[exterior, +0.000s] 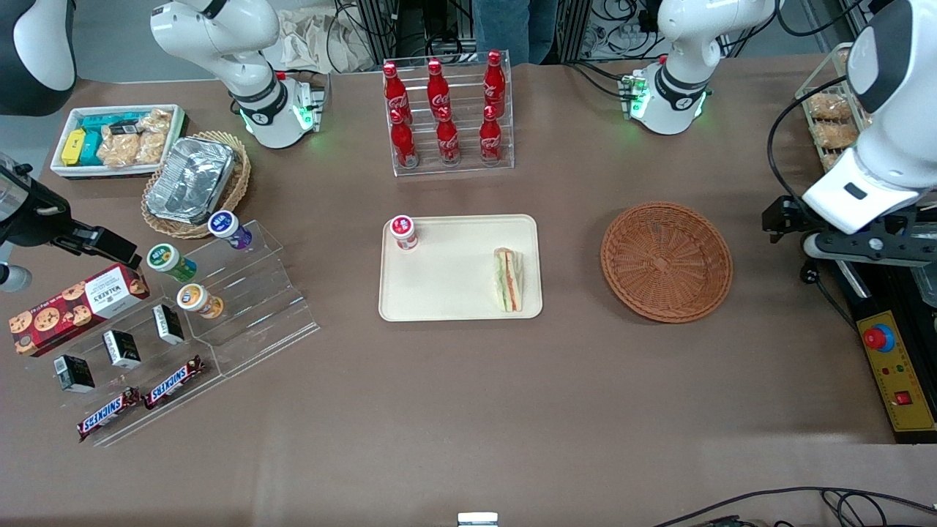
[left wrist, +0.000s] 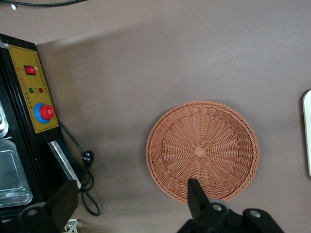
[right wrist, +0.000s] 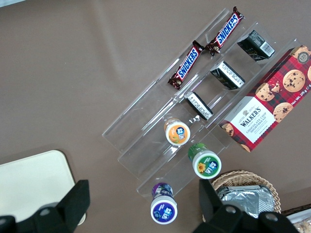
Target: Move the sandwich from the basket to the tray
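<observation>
A wide brown table [exterior: 468, 410] with a matte, cloth-like surface fills the room's middle, with cables and aluminium framing along its edge farthest from the front camera. The left arm's gripper [left wrist: 131, 204] hangs high above the working arm's end of the table, its two dark fingers [left wrist: 197, 196] spread wide apart and holding nothing. Off to the side of it, toward the tray, lies the basket [left wrist: 202, 151], round, shallow, reddish-brown wicker woven in rings around a small square centre; it has nothing in it. Beside the gripper, at the table's end, sits a black and yellow control box [exterior: 897, 373] with a red mushroom button, and a black cable [left wrist: 87, 177] curls on the tabletop next to it.

Well away from the gripper, toward the table's centre, rests the tray [exterior: 446, 278], smooth cream plastic, rectangular with rounded corners and a low rim. The sandwich [exterior: 509, 279] lies in it, along the edge nearest the basket: a triangular wedge of white bread showing orange, red and green layers. A small red-lidded cup [exterior: 403, 232] stands in the tray's corner away from the sandwich. Farther from the front camera than the tray, a clear acrylic rack [exterior: 448, 117] holds six glossy red Coca-Cola bottles.
</observation>
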Robot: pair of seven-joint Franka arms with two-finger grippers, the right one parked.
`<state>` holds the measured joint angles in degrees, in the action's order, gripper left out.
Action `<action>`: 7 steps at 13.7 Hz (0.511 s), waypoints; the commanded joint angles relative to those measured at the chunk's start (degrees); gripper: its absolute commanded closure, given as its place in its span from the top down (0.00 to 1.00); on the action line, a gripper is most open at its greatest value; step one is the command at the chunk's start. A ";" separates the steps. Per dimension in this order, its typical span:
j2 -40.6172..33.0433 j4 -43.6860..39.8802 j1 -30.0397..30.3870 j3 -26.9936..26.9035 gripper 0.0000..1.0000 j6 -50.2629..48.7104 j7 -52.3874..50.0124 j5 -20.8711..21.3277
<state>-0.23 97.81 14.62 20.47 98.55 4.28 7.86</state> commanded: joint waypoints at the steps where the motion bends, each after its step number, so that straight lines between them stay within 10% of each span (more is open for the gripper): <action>1: -1.60 -2.53 0.41 0.27 1.00 -2.40 2.31 0.14; 7: -3.90 -2.53 -18.75 -24.06 1.00 -5.12 6.53 -5.55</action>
